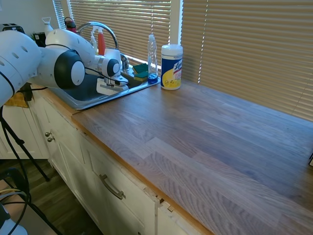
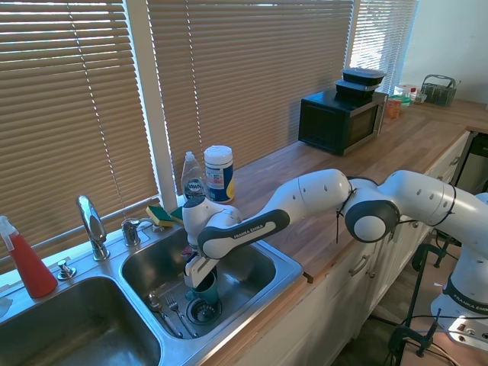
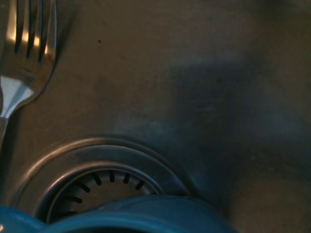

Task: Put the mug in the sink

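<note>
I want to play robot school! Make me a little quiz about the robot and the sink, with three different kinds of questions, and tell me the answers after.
1. True or false: the mug stands on the wooden counter.
2. Which lies on the sink floor near the drain? A) a spoon B) a fork C) a plate
3. Fill the gap: the white wipes canister stands beside a clear ____ bottle.

Key
1. False. It is down in the basin, at the gripper, next to the drain.
2. B. The wrist view shows the tines close up.
3. Soap. The sponge lies by it on the sink's edge.
</note>
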